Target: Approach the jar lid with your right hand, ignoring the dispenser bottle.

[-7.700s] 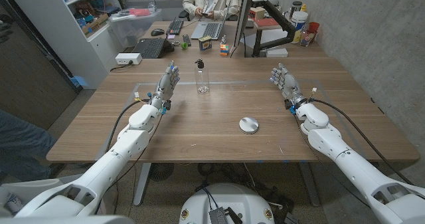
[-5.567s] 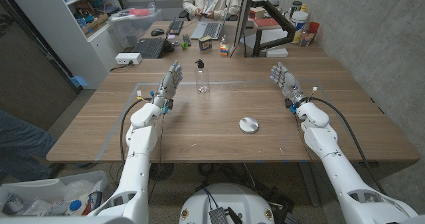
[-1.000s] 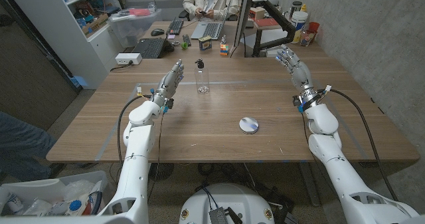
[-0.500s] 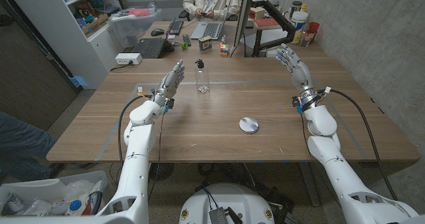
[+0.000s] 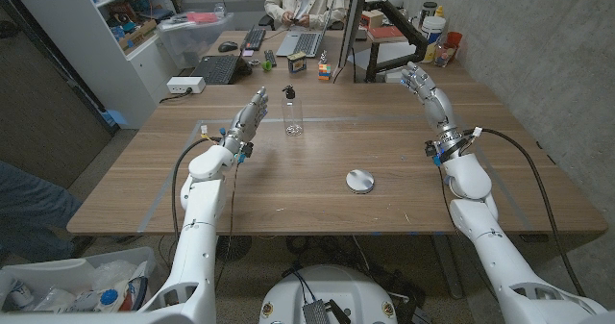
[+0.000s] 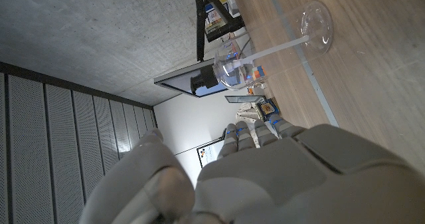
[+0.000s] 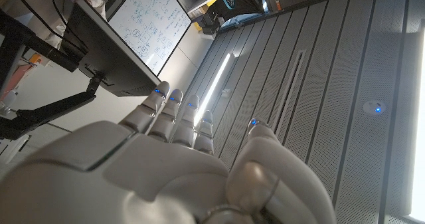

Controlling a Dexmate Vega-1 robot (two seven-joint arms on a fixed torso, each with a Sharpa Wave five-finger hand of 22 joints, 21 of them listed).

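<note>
Head view: jar lid [image 5: 360,181] is seen flat on the desk [image 5: 288,189], mid-right, well apart from the right hand [image 5: 426,86], raised at the far edge, fingers spread, nothing held. Left hand [image 5: 250,115] is empty, fingers apart, beside the dispenser bottle [image 5: 292,112]. Left wrist view: bottle base is seen ahead. Right wrist view: ceiling is faced, so the hand should be tipped down and brought inward over the lid.

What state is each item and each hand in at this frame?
jar lid: lying flat on the table, untouched, apart from both hands.
dispenser bottle: upright, clear, untouched.
right hand: raised over the table's far right, fingers extended, holding nothing.
left hand: beside the dispenser bottle, apart from it, fingers extended, holding nothing.
</note>
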